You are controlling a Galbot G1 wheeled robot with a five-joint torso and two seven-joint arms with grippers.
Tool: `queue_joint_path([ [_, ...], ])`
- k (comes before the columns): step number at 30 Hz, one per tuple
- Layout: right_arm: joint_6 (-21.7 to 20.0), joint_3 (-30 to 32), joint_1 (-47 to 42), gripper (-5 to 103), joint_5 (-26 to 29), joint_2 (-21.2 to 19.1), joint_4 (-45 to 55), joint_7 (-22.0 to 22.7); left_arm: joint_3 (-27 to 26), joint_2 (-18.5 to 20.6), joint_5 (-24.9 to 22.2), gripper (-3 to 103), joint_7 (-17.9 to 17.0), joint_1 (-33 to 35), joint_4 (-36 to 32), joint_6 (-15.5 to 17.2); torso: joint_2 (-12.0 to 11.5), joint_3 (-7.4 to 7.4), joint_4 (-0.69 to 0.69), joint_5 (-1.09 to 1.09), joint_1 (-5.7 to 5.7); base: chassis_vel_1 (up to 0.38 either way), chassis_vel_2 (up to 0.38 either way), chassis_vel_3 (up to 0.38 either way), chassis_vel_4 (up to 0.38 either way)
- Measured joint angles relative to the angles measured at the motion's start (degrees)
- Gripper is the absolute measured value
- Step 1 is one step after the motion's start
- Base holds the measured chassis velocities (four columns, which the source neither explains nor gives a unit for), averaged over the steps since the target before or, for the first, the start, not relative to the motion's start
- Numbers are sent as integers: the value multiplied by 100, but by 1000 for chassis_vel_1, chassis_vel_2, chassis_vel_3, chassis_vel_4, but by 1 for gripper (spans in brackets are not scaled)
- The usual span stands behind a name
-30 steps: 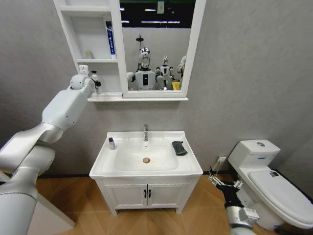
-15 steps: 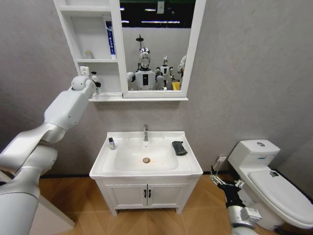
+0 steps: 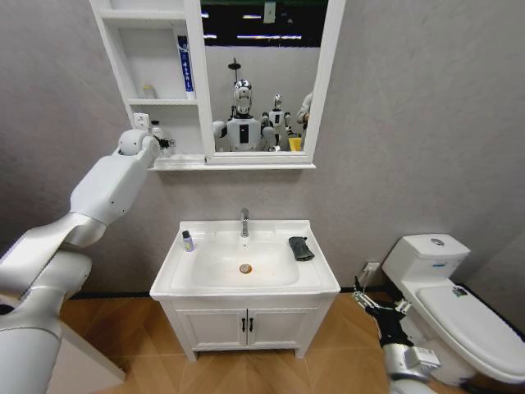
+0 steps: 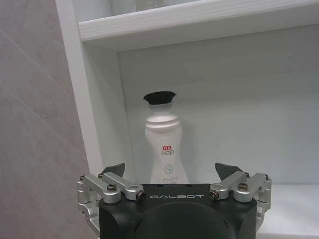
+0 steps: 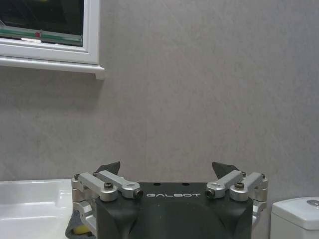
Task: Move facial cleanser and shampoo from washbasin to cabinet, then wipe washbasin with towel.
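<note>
Since a second ago the left tool [image 4: 169, 172] has backed slightly off the cabinet [image 3: 152, 103] shelf, jaws spread, leaving the white bottle [image 4: 166, 144] upright there; a small bottle [image 3: 188, 240] and the towel [image 3: 300, 248] wait on the washbasin [image 3: 316, 279]; the right tool [image 5: 167, 172] hangs low, spread.

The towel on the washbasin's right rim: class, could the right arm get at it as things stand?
Probably yes. The towel lies uncovered on the washbasin, nothing on it; the right gripper, open, hangs low beside the basin's right side.

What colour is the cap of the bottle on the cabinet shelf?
Black, on a white bottle; clearest in the left wrist view.
</note>
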Motion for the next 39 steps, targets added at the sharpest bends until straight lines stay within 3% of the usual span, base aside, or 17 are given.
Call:
queue_joint_path([
  [1, 0, 0, 0, 100, 0, 0, 0, 0, 0, 0, 0, 98, 0, 0, 0, 0, 0, 0, 0, 0, 0, 0, 0, 0, 0],
  [4, -3, -2, 4, 100, 3, -27, 24, 12, -30, 473, -445, 100, -261, 235, -768, 98, 0, 0, 1, 0, 0, 0, 0, 0, 0],
  [8, -8, -3, 8, 100, 8, -30, 40, 12, -82, 741, -600, 100, -366, 399, -1185, 112, 0, 0, 1, 0, 0, 0, 0, 0, 0],
  [10, -9, -7, -4, 100, 8, 3, 57, 12, -225, 1100, -814, 100, -504, 755, -1924, 61, 1, 0, 2, 0, 0, 0, 0, 0, 0],
  [11, -9, -7, -4, 100, 8, 3, 57, 12, -225, 1100, -814, 100, -504, 755, -1924, 61, 1, 0, 2, 0, 0, 0, 0, 0, 0],
  [13, -13, -13, -27, 100, -29, 55, 65, 22, -574, 1400, -1030, 100, -716, 1320, -2754, -96, 1, -1, 0, 0, -1, 0, 0, 0, 0],
  [14, -13, -13, -27, 100, -29, 55, 65, 22, -574, 1400, -1030, 100, -716, 1320, -2754, -96, 1, -1, 0, 0, -1, 0, 0, 0, 0],
  [16, -17, -16, -44, 100, -47, 60, 67, 35, -951, 1651, -1162, 100, -798, 1968, -3366, -223, 1, -1, 0, 0, -1, 0, 0, 0, 0],
  [19, -23, -18, -39, 100, -48, 43, 68, 46, -1328, 1877, -1170, 100, -764, 2684, -3866, -397, 1, -1, 0, -1, 0, 0, 0, 0, 0],
  [21, -30, -32, -20, 100, -53, 37, 62, 59, -1723, 2040, -1078, 100, -572, 3447, -4241, -695, 1, -1, 1, 1, -1, 0, 0, 0, 0],
  [22, -30, -32, -20, 100, -53, 37, 62, 59, -1723, 2040, -1078, 100, -572, 3447, -4241, -695, 1, -1, 1, 1, -1, 0, 0, 0, 0],
  [25, -33, -117, -3, 100, -130, 69, 4, 68, -2259, 2117, -630, 100, -190, 4760, -4497, -1322, 1, -1, 3, -2, -1, 0, 0, 0, 0],
  [26, -33, -117, -3, 100, -130, 69, 4, 68, -2259, 2117, -630, 100, -190, 4760, -4497, -1322, 1, -1, 3, -2, -1, 0, 0, 0, 0],
  [29, -34, -160, 6, 100, -200, 113, -30, 67, -2452, 1991, -241, 100, -34, 5455, -4425, -1735, 1, -1, 1, 0, -1, 0, 0, 0, 0],
  [33, -34, -159, -9, 100, -223, 146, -34, 64, -2477, 1856, 36, 100, 56, 5733, -4203, -1910, 1, 0, 0, 1, -1, 0, 0, 0, 0],
  [35, -24, -146, -41, 100, -244, 182, -34, 64, -2472, 1628, 424, 100, 313, 6048, -3836, -2234, 1, 0, 0, 0, 0, 0, 0, 0, 0],
  [39, 6, -104, -73, 100, -259, 183, -41, 79, -2411, 1337, 746, 100, 654, 6335, -3538, -2544, 1, 0, 1, 0, -1, 0, 0, 0, 0],
])
